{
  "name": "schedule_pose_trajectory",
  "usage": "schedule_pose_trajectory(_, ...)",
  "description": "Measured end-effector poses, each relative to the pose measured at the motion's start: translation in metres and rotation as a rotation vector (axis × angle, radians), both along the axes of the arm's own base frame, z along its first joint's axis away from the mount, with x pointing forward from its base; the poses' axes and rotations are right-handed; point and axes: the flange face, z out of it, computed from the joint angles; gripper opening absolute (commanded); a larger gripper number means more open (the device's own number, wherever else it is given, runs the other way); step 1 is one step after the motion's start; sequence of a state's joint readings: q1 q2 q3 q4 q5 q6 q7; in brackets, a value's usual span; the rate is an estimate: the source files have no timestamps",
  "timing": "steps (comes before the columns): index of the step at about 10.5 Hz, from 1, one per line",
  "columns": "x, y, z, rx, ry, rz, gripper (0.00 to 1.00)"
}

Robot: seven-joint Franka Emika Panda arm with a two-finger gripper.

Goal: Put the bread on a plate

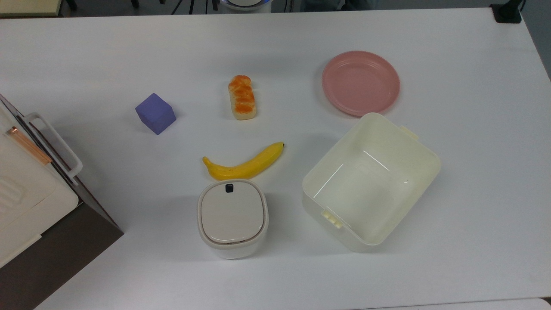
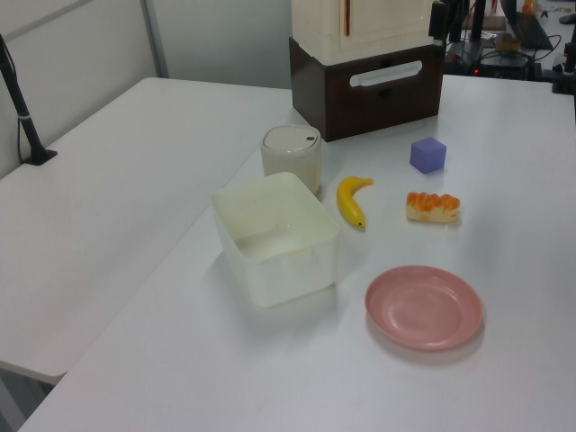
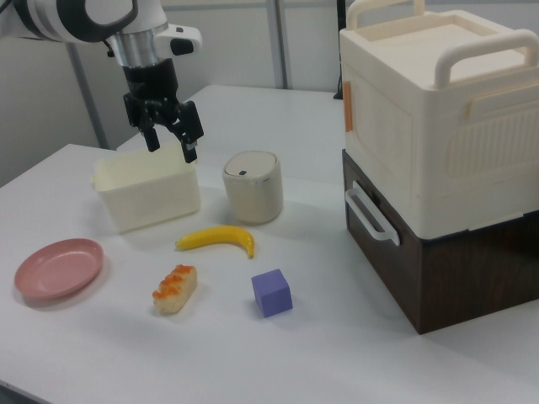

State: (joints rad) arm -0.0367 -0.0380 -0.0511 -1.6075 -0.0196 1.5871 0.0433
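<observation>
The bread (image 1: 242, 97) is a small orange-topped loaf lying on the white table, also seen as the bread (image 2: 433, 207) and the bread (image 3: 174, 289). The round pink plate (image 1: 360, 82) sits bare to the top view's right of it, with nothing on the plate (image 2: 424, 307) or plate (image 3: 58, 268). In the right view my gripper (image 3: 171, 141) hangs open high in the air, in line with the cream tub, holding nothing and well away from the bread.
A cream rectangular tub (image 1: 371, 181) stands below the plate in the top view. A yellow banana (image 1: 244, 163), a lidded white bin (image 1: 232, 217) and a purple cube (image 1: 155, 113) lie around the bread. A cream-and-brown cabinet (image 3: 438, 151) fills the right view's right.
</observation>
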Motion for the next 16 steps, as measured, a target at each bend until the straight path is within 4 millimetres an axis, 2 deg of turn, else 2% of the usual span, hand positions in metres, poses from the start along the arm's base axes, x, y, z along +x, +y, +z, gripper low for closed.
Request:
schedule_pose_trajectory(6,0.000,0.001,0.002,0.000,-0.003,0.001,1.00)
schedule_pose_trajectory(10,0.001,0.011,0.002,0.000,-0.004,0.021,1.00)
schedule_pose_trajectory(16,-0.001,0.013,0.007,0.017,-0.005,0.021,1.00)
